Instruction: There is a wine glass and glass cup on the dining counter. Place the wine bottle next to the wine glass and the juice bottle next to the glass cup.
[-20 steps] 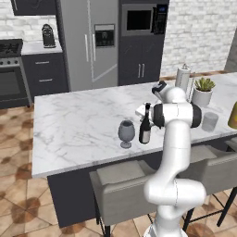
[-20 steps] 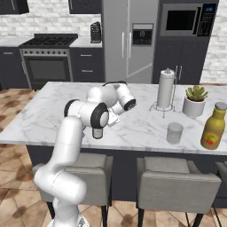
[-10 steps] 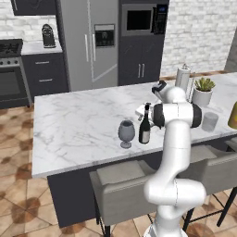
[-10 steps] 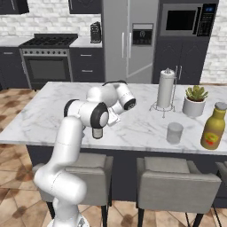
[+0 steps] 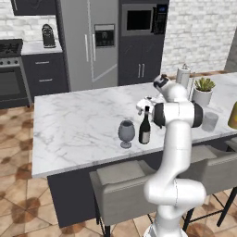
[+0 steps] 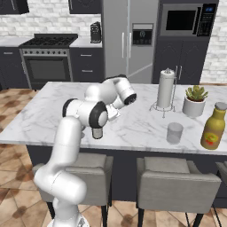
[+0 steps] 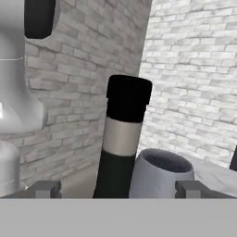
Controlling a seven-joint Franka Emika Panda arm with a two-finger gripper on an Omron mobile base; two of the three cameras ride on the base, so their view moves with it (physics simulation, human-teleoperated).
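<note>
The dark wine bottle [image 5: 145,128] stands upright on the white marble dining counter [image 5: 78,129], just right of the grey wine glass [image 5: 126,133]. My gripper [image 5: 145,107] hovers at the bottle's top, open. In the hand view the bottle's neck [image 7: 122,134] rises between the two fingertips [image 7: 44,189] without touching either, and the wine glass [image 7: 159,176] sits just beyond it. The glass cup [image 6: 174,132] stands farther right on the counter, with the amber juice bottle [image 6: 213,127] to its right near the counter's end.
A paper towel holder [image 6: 165,88] and a potted plant [image 6: 195,99] stand behind the glass cup. Grey stools [image 6: 175,181] line the counter's near side. Fridge, oven and wall cabinets are across the aisle.
The jaws have opened and let go of the wine bottle's neck. The bottle stays upright beside the wine glass, and the arm has hardly moved.
</note>
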